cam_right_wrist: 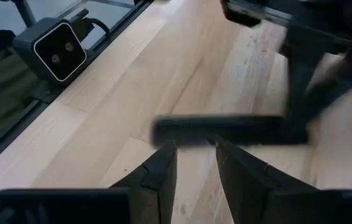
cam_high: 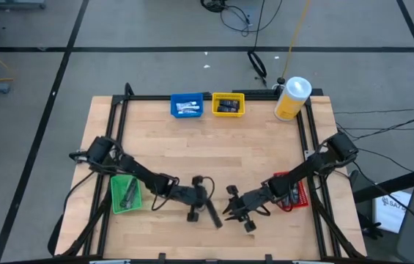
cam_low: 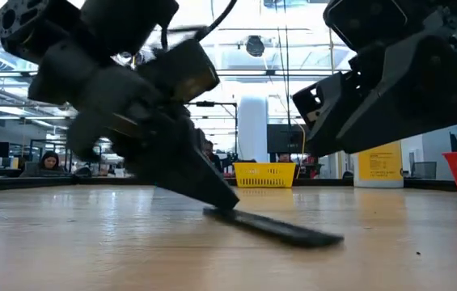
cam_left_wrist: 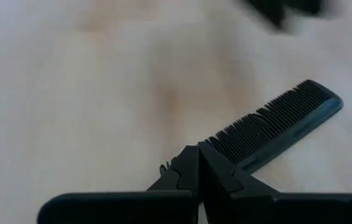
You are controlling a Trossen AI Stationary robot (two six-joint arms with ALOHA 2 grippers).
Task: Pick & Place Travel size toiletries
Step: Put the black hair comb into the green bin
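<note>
Just above the table, the black comb points away from the closed left claw pinching its end.

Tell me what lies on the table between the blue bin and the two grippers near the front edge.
Only bare wood: in the high view nothing lies between the blue bin and the left gripper or right gripper.

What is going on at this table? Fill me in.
Both arms are low over the near middle of the wooden table. The left claw is shut on one end of a black comb held just above the wood. The right claw hovers open beside the comb. Blue, yellow, green and red bins sit around the edges.
</note>
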